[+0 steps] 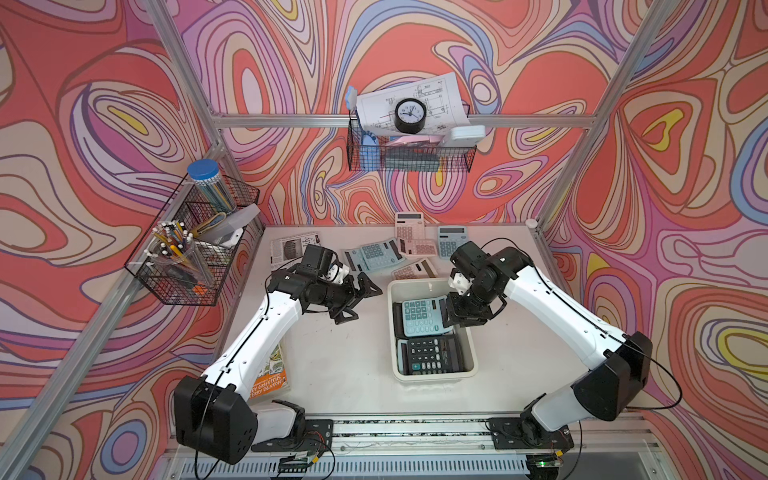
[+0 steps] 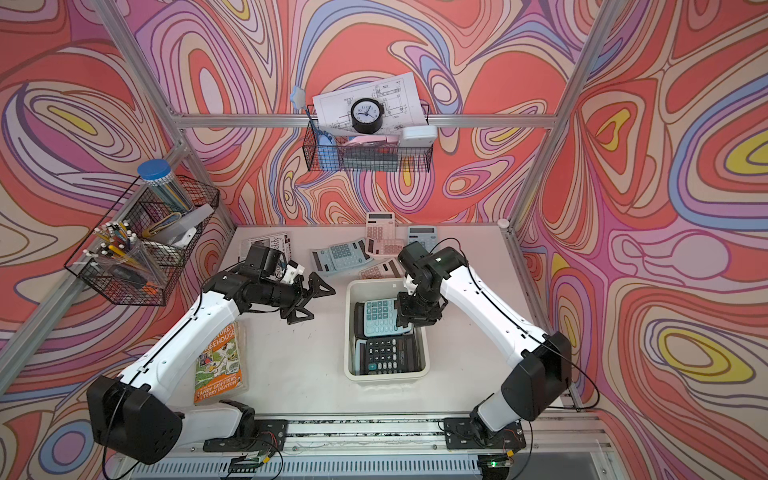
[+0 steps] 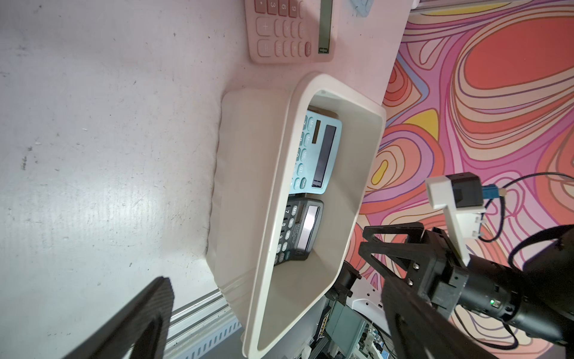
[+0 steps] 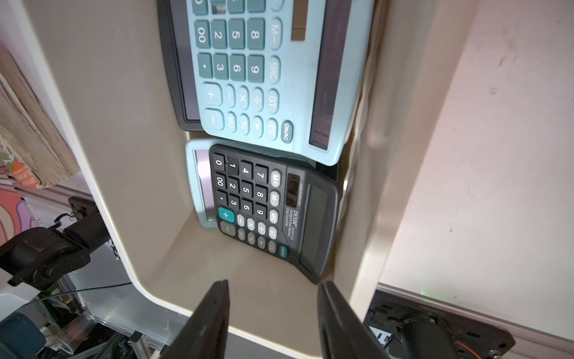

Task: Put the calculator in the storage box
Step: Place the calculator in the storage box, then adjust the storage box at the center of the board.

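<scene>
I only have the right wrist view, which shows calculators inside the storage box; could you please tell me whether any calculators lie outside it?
Observer: Yes. In both top views several lie on the table beyond the storage box, among them a blue calculator.
Operator: Thank you. Which one lies nearest the box?
Observer: A pink calculator, just past the box's far rim.
Operator: And what is the left gripper doing?
Observer: The left gripper hovers open and empty beside the box, on the robot's left of it.
</scene>
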Controlling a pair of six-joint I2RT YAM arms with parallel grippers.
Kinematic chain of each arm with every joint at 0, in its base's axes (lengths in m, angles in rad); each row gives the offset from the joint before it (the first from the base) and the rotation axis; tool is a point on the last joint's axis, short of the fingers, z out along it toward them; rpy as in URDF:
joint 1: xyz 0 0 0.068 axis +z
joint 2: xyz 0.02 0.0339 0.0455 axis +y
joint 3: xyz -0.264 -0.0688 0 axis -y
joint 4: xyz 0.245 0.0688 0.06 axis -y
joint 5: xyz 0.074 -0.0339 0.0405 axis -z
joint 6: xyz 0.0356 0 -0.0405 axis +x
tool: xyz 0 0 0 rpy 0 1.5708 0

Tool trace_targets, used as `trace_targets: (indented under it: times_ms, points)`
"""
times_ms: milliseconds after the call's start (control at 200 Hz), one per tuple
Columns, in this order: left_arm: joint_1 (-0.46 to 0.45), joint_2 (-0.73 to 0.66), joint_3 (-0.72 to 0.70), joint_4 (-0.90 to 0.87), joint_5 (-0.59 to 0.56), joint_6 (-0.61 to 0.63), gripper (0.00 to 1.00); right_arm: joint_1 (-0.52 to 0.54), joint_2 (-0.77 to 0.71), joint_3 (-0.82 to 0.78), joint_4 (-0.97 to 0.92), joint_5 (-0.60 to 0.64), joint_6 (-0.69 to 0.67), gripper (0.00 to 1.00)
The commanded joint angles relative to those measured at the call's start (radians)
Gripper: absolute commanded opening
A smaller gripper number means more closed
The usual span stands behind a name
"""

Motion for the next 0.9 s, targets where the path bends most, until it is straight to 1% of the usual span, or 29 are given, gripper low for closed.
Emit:
trace_targets:
  times_ms: [0, 195, 371, 531, 646, 781, 856, 896]
  points:
    - [0.002, 0.011, 0.034, -0.054, -0.036, 0.046, 0.98, 0.004, 0.009, 0.0, 0.019, 0.043, 0.028, 0.56]
    - [0.003, 0.033, 0.027, -0.066, -0.055, 0.057, 0.98, 0.004, 0.018, -0.022, 0.041, 0.075, 0.037, 0.69]
    - [0.002, 0.054, 0.024, -0.068, -0.079, 0.052, 0.98, 0.004, 0.01, -0.042, 0.049, 0.12, 0.038, 0.83]
    - [0.002, 0.076, 0.031, -0.07, -0.097, 0.055, 0.99, -0.001, 0.015, -0.067, 0.076, 0.133, 0.04, 0.91]
    - [0.004, 0.091, 0.042, -0.077, -0.113, 0.065, 0.98, -0.004, 0.025, -0.094, 0.118, 0.111, 0.036, 0.92]
    - [0.013, 0.107, 0.056, -0.089, -0.141, 0.076, 0.98, -0.004, 0.05, -0.132, 0.18, 0.038, 0.028, 0.92]
    - [0.023, 0.126, 0.094, -0.144, -0.203, 0.104, 0.99, -0.004, 0.063, -0.138, 0.209, -0.003, 0.012, 0.92]
    - [0.029, 0.144, 0.126, -0.193, -0.256, 0.127, 0.99, -0.004, 0.067, -0.141, 0.226, -0.034, 0.006, 0.91]
